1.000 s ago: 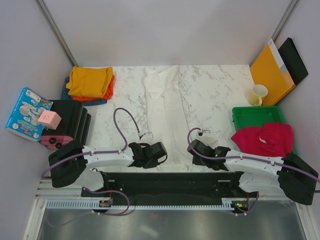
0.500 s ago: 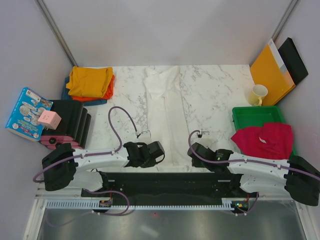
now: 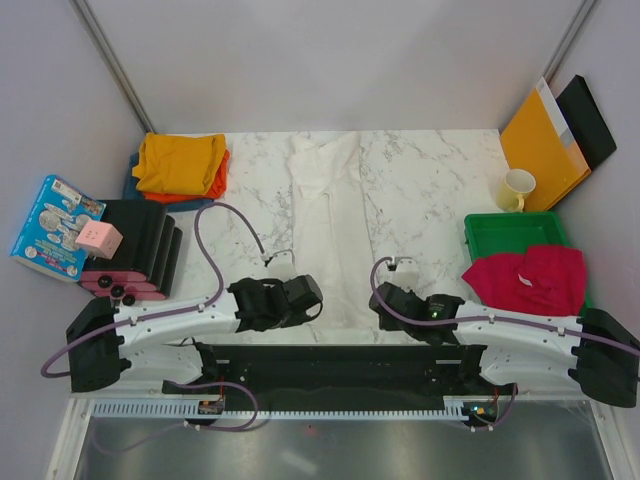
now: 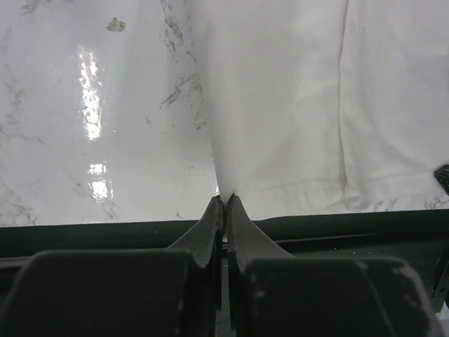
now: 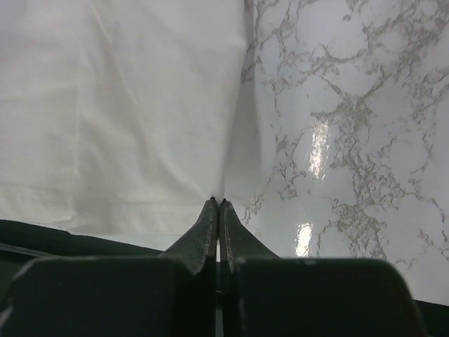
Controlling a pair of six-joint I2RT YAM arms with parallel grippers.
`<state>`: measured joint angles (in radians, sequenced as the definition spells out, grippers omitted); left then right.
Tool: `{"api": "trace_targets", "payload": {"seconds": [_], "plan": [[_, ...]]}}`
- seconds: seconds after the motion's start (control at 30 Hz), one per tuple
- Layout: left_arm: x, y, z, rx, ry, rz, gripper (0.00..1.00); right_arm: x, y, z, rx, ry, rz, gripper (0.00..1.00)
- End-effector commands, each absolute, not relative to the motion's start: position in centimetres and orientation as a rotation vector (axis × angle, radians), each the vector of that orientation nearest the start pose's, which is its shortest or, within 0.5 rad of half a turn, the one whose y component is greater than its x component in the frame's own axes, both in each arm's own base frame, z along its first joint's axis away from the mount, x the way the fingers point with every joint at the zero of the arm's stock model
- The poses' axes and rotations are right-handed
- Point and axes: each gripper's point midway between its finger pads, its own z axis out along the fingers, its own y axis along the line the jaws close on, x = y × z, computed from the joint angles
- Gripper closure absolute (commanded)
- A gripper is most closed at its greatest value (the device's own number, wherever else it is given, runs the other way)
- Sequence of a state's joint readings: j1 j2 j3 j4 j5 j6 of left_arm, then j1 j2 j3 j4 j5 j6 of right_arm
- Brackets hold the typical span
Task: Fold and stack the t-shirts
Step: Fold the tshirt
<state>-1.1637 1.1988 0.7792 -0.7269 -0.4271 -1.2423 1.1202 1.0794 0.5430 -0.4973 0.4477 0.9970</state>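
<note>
Cross-fold step. Left pincer (image 4: pixel 224 202) and right pincer (image 5: pixel 219 203) each clamp a hem corner of the white shirt (image 3: pixel 335 220) lying ahead on the bench (image 3: pixel 430 190). Next: lift evenly, carry toward collar.

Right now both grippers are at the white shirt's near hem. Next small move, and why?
Probably raise both corners together, just off the table, to start a fold toward the far edge. The left gripper and right gripper are each shut on a near-hem corner of the white t-shirt, which lies as a long narrow strip, so a crosswise fold looks due.
</note>
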Motion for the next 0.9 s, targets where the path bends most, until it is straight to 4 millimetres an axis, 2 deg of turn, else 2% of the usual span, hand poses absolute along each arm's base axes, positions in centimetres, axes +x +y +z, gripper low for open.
{"api": "trace_targets", "payload": {"seconds": [0.0,0.03,0.1,0.13,0.23,0.4,0.43,0.47,0.5,0.57,0.63,0.77,0.8,0.87], "plan": [[15.6,-21.2,11.8,-0.294,2.438,-0.294,0.98,17.0,21.5,9.5,-0.015,2.351,0.342,1.0],[15.9,-21.2,12.6,-0.287,2.422,-0.294,0.98,17.6,22.1,10.8,-0.012,2.326,0.354,1.0],[16.6,-21.2,13.5,-0.287,2.398,-0.288,0.98,18.2,22.3,11.5,-0.043,2.302,0.32,1.0],[16.9,-21.3,14.0,-0.279,2.388,-0.287,0.98,18.7,22.8,12.5,-0.041,2.283,0.331,1.0],[18.3,-20.7,14.5,-0.295,2.37,-0.251,0.98,20.3,23.2,13.3,-0.05,2.266,0.29,1.0],[21.5,-19.4,15.2,-0.34,2.334,-0.214,0.98,24.3,23.1,14.3,-0.006,2.236,0.262,1.0],[22.4,-18.6,15.1,-0.345,2.327,-0.187,0.98,24.9,23.0,14.4,-0.022,2.231,0.244,1.0],[22.8,-18.5,14.8,-0.346,2.338,-0.181,0.98,26.0,22.4,14.0,-0.002,2.239,0.209,1.0],[23.5,-18.5,14.9,-0.35,2.327,-0.192,0.98,26.8,22.6,14.6,0.005,2.224,0.212,1.0],[24.8,-17.7,14.3,-0.35,2.341,-0.156,0.98,28.4,22.1,14.1,0.006,2.229,0.168,1.0],[26.3,-17.5,14.3,-0.339,2.329,-0.149,0.98,29.8,22.2,14.4,0.02,2.213,0.168,1.0],[28.8,-18.0,14.1,-0.321,2.329,-0.129,0.98,32.9,20.9,13.0,0.06,2.233,0.11,1.0],[29.6,-18.4,14.1,-0.298,2.333,-0.121,0.98,33.5,21.2,13.3,0.069,2.225,0.119,1.0],[30.9,-18.6,14.2,-0.3,2.326,-0.115,0.98,34.5,21.2,12.7,0.073,2.233,0.096,1.0]]}}
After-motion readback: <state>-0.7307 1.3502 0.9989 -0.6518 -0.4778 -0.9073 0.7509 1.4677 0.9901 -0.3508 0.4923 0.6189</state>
